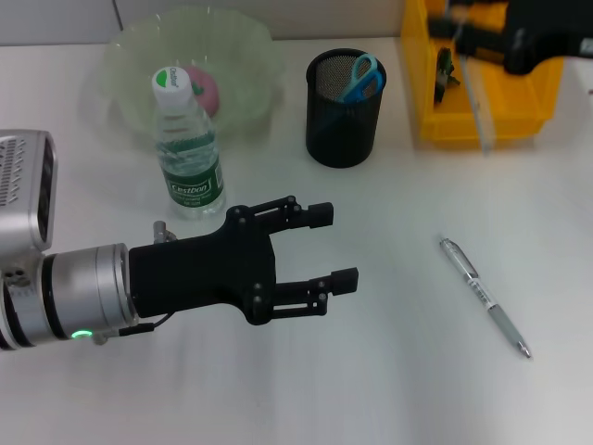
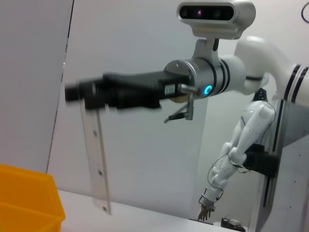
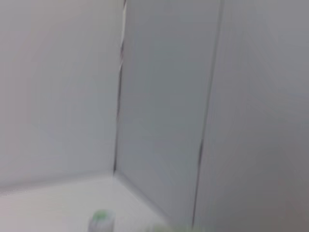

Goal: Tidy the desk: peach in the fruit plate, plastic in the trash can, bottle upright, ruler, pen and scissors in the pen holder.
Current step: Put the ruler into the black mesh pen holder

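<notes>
We saw the left gripper (image 1: 329, 247) hovering open-fingered over the desk (image 1: 371, 389), just in front of the upright water bottle (image 1: 185, 148). A peach (image 1: 206, 90) lay in the fruit plate (image 1: 250, 56), blue-handled scissors (image 1: 361, 77) stood in the mesh pen holder (image 1: 343, 120), and a pen (image 1: 485, 296) lay well apart. The right gripper (image 1: 463, 37) held a clear ruler (image 1: 477, 97) above the yellow bin (image 1: 537, 102).

Bright, even light falls from overhead onto the white desk (image 1: 371, 371), leaving only soft, faint shadows beneath the left gripper (image 1: 335, 247) and beside the pen (image 1: 485, 297). The bottle (image 1: 188, 148) and the pale fruit plate (image 1: 130, 56) carry mild glare. At the desk's far right corner, the right gripper (image 1: 454, 37) above the yellow bin (image 1: 519, 111) is smeared by motion blur. From the left wrist, that gripper and the clear ruler (image 2: 96, 159) it holds are also streaked. The right wrist view is soft and hazy throughout, its walls washed pale.
</notes>
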Available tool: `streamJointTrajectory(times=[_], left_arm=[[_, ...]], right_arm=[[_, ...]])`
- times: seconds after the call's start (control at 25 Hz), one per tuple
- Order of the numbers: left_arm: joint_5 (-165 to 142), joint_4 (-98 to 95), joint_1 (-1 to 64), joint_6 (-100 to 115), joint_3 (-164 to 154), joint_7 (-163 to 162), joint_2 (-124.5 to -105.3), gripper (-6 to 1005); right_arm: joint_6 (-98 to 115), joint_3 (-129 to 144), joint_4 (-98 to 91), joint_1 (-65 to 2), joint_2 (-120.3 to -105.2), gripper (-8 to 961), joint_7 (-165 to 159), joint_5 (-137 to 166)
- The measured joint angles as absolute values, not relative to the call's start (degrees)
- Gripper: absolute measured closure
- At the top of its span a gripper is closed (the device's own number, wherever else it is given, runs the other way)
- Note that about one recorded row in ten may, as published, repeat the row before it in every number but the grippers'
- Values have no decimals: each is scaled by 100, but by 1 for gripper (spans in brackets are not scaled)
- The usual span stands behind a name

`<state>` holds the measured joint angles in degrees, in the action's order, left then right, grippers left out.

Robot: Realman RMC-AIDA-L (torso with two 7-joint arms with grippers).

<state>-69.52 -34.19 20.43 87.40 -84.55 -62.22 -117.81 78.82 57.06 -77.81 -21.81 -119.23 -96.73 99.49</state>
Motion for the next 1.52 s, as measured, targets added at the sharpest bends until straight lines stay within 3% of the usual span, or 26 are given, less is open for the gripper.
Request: streamJointTrajectory(times=[0.48,1.08,1.52], left_arm=[[-6952,-3323,2037,8726,-8428,-6105,-11815,213],[-6952,-3167,2107,8739,-8444,-5868,-11849,213],[-6952,-3172,2116,8765,-8455,-5862,-11859,213]], right_arm=[[7762,5348,-5714,-2329,-11905,541,-8011,7608],[6883,5365,-3319,-3744,-11934,524,-6520,7081],[6594,5429,-2810,-4113,-11951,511,-6185,7074]])
